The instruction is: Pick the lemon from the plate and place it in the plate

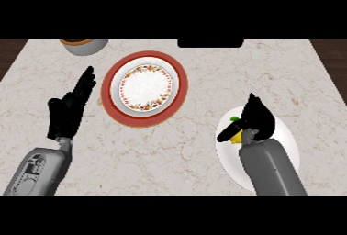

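Lemon (pixel 237 137) sits on the plain white plate (pixel 288 137) at lower right of frame, only a yellow sliver showing, with a bit of green at its upper-left end. Right hand (pixel 256 120) is directly on top of it, so no lateral offset left to close. The lemon's long axis can't be read, since the hand covers most of it.

Right hand pose: forearm comes up from the bottom edge, palm down over the lemon, thumb stretched out low on the left of the fruit, fingers extended over the far side. I judge it still open over the lemon, though contact on the hidden side isn't visible.

Target is the patterned plate (pixel 146 86) on the red charger (pixel 112 78), upper centre of frame, up and left of the lemon, well apart across bare desk (pixel 203 151).

Left hand (pixel 70 108) rests at left of frame, fingers straight and apart, holding nothing; it's just beside the charger but not involved.

Next move, as I see it: close the fingers round the lemon, lift, then carry up-left.
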Robot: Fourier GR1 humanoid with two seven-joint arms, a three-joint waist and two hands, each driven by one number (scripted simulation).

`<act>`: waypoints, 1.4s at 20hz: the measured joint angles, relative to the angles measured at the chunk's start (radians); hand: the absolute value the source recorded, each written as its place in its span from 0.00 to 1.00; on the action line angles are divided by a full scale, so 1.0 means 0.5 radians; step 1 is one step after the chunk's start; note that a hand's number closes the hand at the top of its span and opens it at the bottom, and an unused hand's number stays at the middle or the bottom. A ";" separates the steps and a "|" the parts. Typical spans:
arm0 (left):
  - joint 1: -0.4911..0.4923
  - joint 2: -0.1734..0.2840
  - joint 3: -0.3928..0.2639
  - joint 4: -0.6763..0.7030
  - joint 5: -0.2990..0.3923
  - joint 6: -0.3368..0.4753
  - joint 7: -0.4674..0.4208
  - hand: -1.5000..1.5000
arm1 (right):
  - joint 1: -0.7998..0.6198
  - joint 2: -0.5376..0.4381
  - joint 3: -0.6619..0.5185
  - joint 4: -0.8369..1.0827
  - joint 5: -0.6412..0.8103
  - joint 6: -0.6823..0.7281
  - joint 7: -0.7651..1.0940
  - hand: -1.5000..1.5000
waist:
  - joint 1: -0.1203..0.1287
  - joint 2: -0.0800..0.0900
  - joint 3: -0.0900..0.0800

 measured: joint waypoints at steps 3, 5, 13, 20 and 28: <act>0.053 -0.030 -0.018 -0.061 -0.030 0.009 0.014 0.50 | -0.011 -0.001 -0.037 0.085 -0.007 -0.008 -0.021 0.00 | 0.006 -0.001 0.000; 0.056 -0.030 -0.001 -0.070 -0.032 -0.006 0.025 0.50 | 0.013 0.000 -0.047 0.103 -0.013 -0.011 -0.032 0.00 | 0.005 -0.001 0.000; 0.090 -0.040 0.066 -0.117 -0.068 -0.065 0.038 0.50 | 0.091 -0.007 -0.060 0.120 0.014 -0.036 -0.080 1.00 | 0.003 -0.001 0.000; 0.061 -0.109 0.090 -0.083 -0.128 -0.084 0.045 0.50 | 0.092 -0.027 -0.070 0.232 0.165 -0.140 -0.169 1.00 | 0.004 -0.006 -0.003; 0.079 -0.136 0.138 -0.118 -0.162 -0.120 0.049 0.50 | 0.082 -0.110 -0.040 0.182 0.256 -0.160 -0.373 1.00 | 0.003 -0.002 0.000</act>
